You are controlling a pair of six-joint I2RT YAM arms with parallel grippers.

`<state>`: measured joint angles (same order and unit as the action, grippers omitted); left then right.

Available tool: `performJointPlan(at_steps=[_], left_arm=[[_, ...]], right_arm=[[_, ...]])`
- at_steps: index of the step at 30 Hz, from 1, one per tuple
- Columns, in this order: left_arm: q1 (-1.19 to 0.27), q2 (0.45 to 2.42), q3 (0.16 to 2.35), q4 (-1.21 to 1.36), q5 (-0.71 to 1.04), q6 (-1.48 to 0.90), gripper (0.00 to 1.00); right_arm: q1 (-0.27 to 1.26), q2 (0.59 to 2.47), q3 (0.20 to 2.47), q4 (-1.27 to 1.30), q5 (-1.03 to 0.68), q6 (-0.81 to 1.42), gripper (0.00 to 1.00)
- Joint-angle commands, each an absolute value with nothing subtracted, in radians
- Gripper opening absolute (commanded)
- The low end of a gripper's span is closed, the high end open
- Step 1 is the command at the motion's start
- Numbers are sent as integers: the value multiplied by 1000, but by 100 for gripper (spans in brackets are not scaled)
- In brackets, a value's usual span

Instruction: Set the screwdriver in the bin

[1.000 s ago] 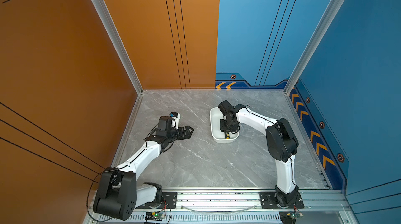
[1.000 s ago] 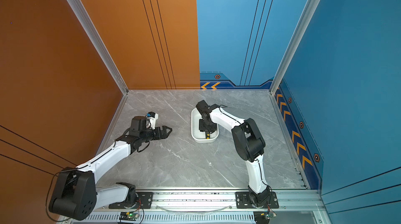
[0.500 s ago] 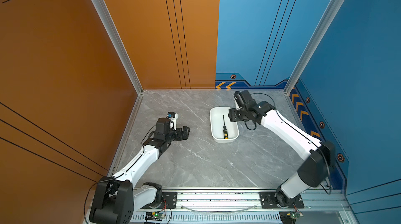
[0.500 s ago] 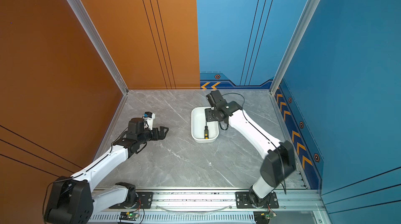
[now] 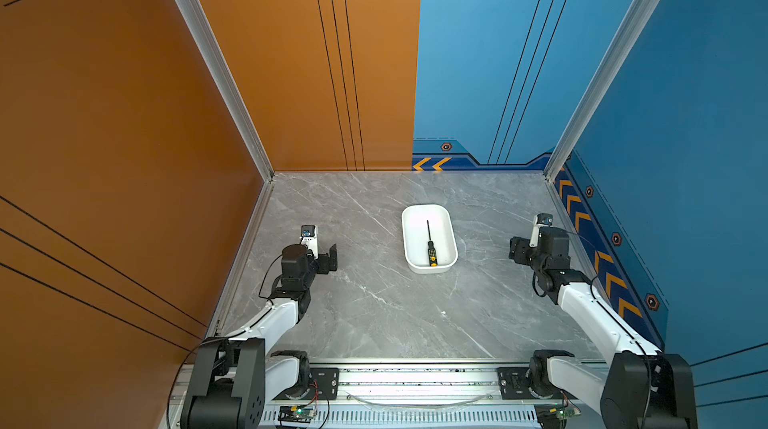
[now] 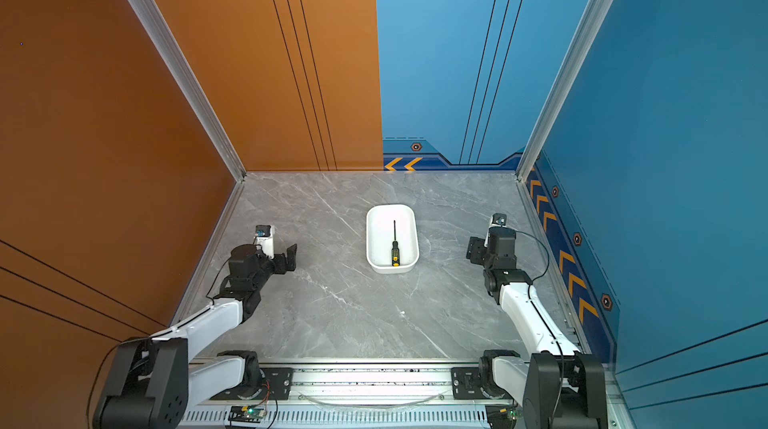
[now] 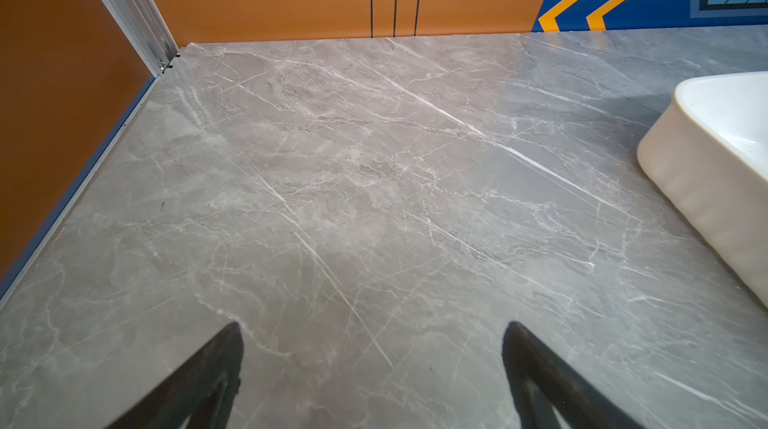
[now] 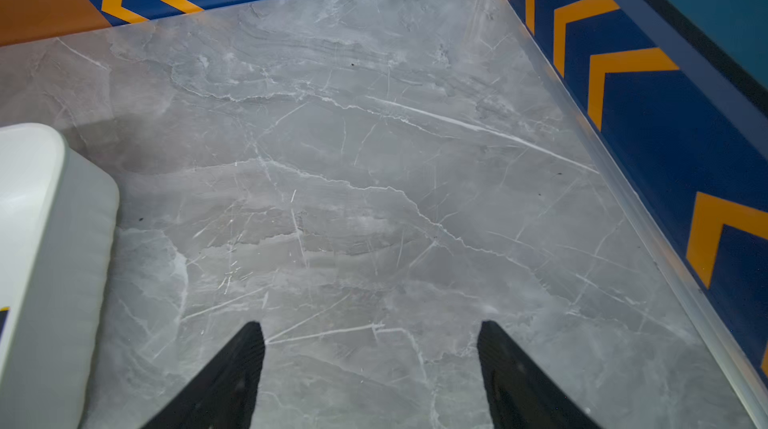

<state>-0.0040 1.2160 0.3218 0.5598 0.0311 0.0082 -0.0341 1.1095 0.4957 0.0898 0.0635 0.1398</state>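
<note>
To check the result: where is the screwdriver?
In both top views the screwdriver lies inside the white bin, slightly right of centre on the table.

A grey marble tabletop (image 5: 374,314) lies between orange walls (image 5: 124,115) and blue walls (image 5: 685,115) trimmed with yellow chevrons (image 8: 623,61).

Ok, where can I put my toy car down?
Most of the table is bare: the wide patch in front of the bin, the strip between bin and back wall, and the gaps from bin to left gripper and right gripper. Only the bin is taken: the screwdriver lies in it.
</note>
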Motion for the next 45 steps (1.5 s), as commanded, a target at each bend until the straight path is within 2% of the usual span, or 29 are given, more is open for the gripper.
performJointPlan(at_steps=[1,5,8,17,23,27,45], left_arm=[[15,1307,327,772,56,28,98],[32,1474,367,877,100,13,98],[30,1557,386,916,80,12,98],[30,1568,370,948,57,3,98],[11,1568,373,942,-16,3,98],[0,1565,370,942,-35,7,98],[0,1566,374,939,-48,7,98]], right_arm=[[-52,1086,382,500,47,102,80],[-67,1112,295,645,103,123,83],[-78,1187,254,805,60,144,84],[-41,1564,291,1098,-16,110,83],[2,1537,378,883,20,55,87],[2,1544,374,905,24,57,100],[2,1548,377,908,26,61,100]])
